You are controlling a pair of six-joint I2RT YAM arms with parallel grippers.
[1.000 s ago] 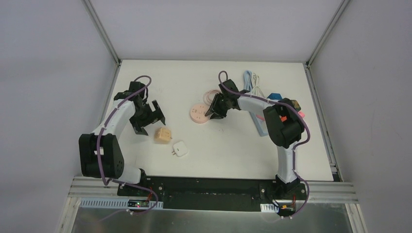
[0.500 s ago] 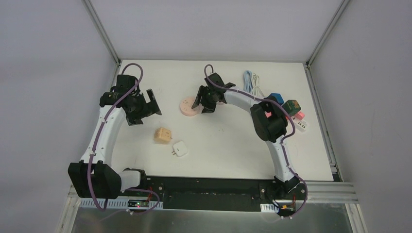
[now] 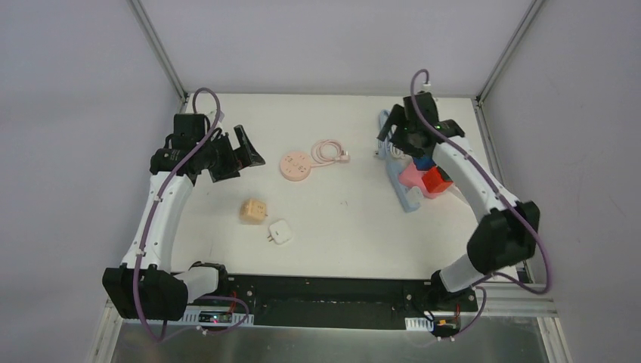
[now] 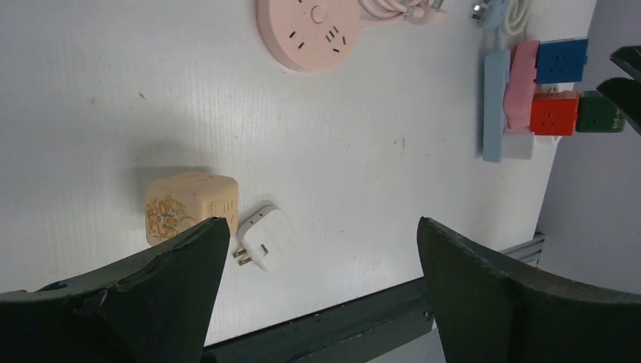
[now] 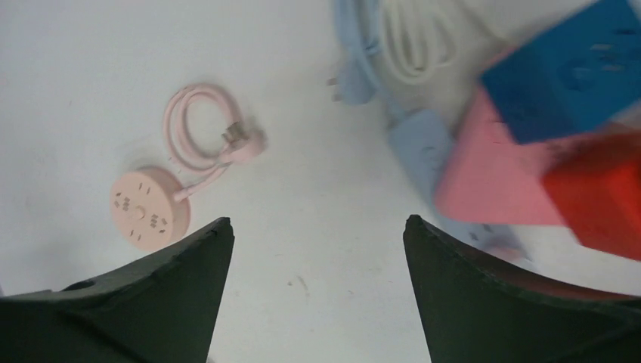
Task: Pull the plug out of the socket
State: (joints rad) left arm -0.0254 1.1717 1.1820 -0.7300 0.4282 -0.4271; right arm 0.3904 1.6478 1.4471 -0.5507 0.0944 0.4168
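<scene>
A tan cube socket [image 3: 253, 211] [image 4: 191, 206] sits on the white table. The white plug [image 3: 280, 231] [image 4: 264, 238] lies just beside it, apart from it, its two prongs bare and pointing toward the front left. My left gripper [image 3: 243, 157] [image 4: 321, 223] hangs open and empty, behind and to the left of both. Over at the back right, my right gripper [image 3: 391, 130] [image 5: 317, 221] is open and empty above the end of the blue power strip [image 3: 401, 181] [image 5: 423, 144].
A round pink socket [image 3: 296, 165] [image 4: 306, 30] [image 5: 141, 208] with its coiled pink cord [image 3: 330, 151] [image 5: 196, 125] lies mid-table. Beside the blue strip lie pink [image 5: 491, 174], blue [image 5: 567, 68] and red [image 5: 597, 189] blocks. White and blue cables [image 3: 394, 125] lie at the back.
My right gripper has let go of the pink socket, opened and swung to the back right over the power strip. My left arm has pulled back and away from the tan cube.
</scene>
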